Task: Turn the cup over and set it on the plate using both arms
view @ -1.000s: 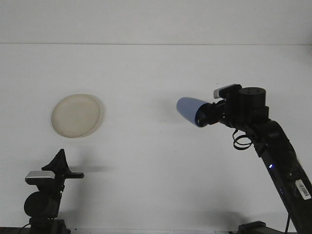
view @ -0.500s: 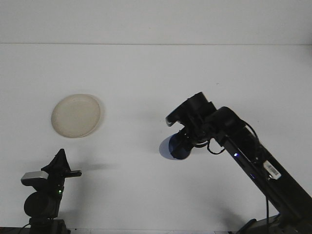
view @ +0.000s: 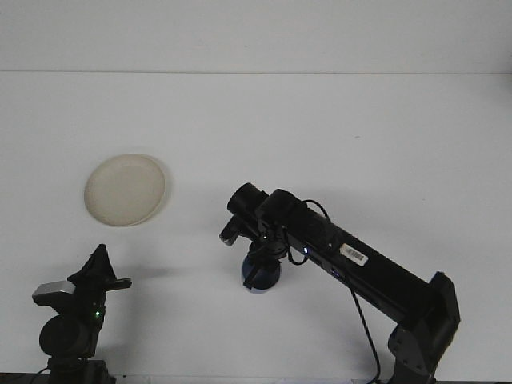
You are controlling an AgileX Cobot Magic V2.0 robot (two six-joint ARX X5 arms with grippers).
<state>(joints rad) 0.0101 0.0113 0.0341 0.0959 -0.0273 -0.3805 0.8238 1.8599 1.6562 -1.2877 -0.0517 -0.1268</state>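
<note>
Blue cup [view: 261, 274] sits clamped in jaws of right gripper [view: 258, 261], low over white table [view: 336, 136], right of and nearer than plate [view: 126, 190]. Cup looks close to or touching table; cannot tell which, nor which way rim faces. Left gripper [view: 102, 270] waits below plate, well apart from cup, jaws' state unclear. Step judged: set-down for handover. Next move calls for right release, then left arm reaching for cup.

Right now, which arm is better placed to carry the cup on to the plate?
Left, probably. The plate lies on the left, just ahead of the left gripper. The right gripper holds the blue cup low at the table's centre, stretched far across.
</note>
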